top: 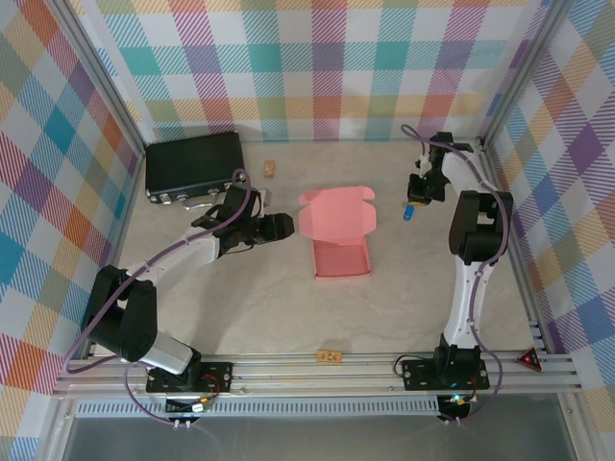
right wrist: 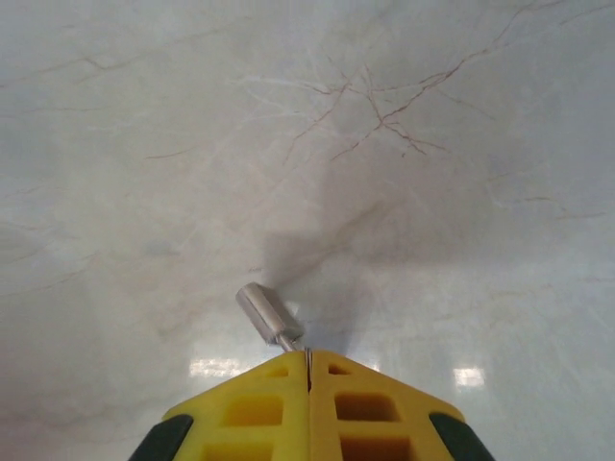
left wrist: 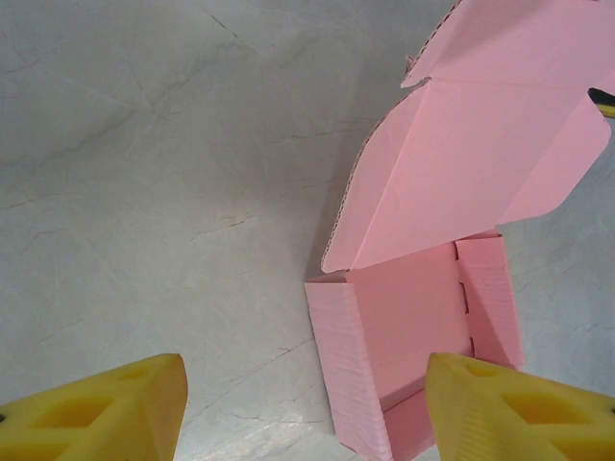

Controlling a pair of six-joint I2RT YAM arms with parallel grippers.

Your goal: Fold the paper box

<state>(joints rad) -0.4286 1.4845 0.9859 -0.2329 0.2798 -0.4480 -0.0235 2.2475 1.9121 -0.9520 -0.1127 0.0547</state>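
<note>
Left hand wide open beside paper box, lid up; right hand pinched shut on small metal pin.

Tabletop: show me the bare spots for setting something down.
Free: the wide stretch between the paper box and the near rail, and the strip between box and right arm. Crowded: the far left, with black case and left gripper.

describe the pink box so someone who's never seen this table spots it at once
Start at the pale marbled table and look to its middle, right of the black rectangular case with metal latches. There sits the salmon-pink card paper box, a shallow open tray with its flapped lid swung open. It is the only pink thing there.
</note>
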